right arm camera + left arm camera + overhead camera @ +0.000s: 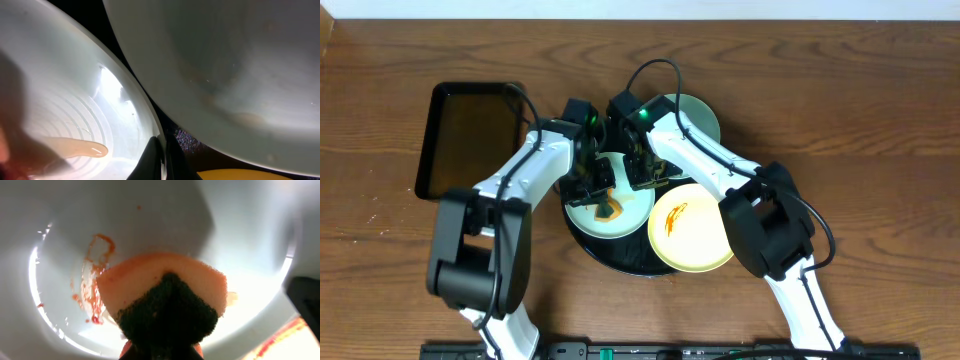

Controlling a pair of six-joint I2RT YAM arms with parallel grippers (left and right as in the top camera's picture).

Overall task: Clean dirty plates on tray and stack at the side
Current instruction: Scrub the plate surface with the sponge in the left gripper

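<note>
Both arms same build. Left arm (525, 165) & right arm (705, 155): glossy white tube-shaped links btwn chunky matt-black joint housings, the biggest black blocks sitting nr the bases. White base segments at the worktop's near edge. One thin black cable (655, 68) loops over the right wrist end, another over the left. Small green light (642, 113) glows on each black wrist block. Left pincer (592, 185) & right pincer (645, 175) black; right's fingers (152, 160) slim, tapered.

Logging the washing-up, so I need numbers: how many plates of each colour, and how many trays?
Mint-blue plates: 2, near one, far one
Yellow plate: 1
Black trays: 2, round tray, rectangular tray
Total: 5
</note>
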